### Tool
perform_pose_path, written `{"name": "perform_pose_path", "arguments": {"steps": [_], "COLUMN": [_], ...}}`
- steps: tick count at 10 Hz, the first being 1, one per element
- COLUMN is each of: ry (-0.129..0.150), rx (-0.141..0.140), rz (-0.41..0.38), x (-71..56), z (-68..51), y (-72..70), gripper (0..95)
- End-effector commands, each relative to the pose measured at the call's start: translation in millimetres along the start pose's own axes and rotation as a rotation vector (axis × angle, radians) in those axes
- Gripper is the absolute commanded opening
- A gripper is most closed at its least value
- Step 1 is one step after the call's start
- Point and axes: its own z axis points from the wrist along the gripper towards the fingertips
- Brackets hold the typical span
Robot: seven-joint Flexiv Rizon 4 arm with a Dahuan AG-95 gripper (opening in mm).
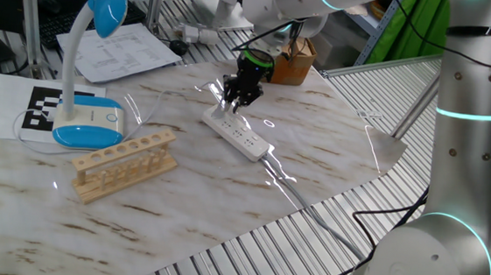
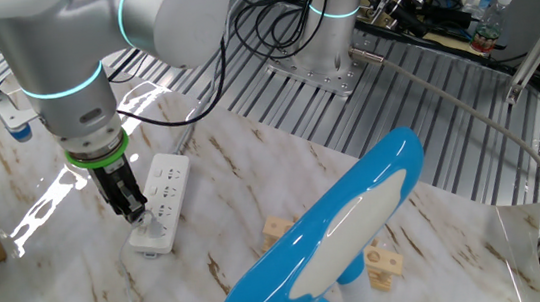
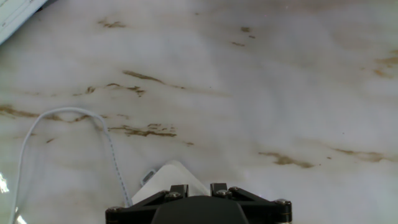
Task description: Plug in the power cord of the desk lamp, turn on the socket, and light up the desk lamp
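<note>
My pincer (image 2: 139, 211) poised over the socket's (image 2: 162, 200) end, clamped on the power cord's (image 3: 106, 140) plug, desk lamp (image 1: 88, 99) well apart across the marbled worktop (image 1: 223, 197)

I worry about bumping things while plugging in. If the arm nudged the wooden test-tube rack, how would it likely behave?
The wooden test-tube rack looks light: thin slats, open holes, no tubes in it, so it would probably slide easily on the smooth marble-patterned table. It sits low on a long, wide base, so a push would more likely slide it than tip it. It seems rigid, not floppy. The gripper works away from it, at the power strip.
</note>
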Motion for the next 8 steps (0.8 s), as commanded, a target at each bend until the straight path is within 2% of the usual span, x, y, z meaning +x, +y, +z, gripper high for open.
{"name": "perform_pose_path", "arguments": {"steps": [1,4,8], "ry": [0.004,0.007,-0.001], "rx": [-0.013,-0.021,-0.02], "rz": [0.015,0.036,0.029], "x": [0.0,1.2,0.0], "z": [0.0,-1.8,3.8], "y": [1.3,9.4,8.9], "gripper": [19.0,19.0,19.0]}}
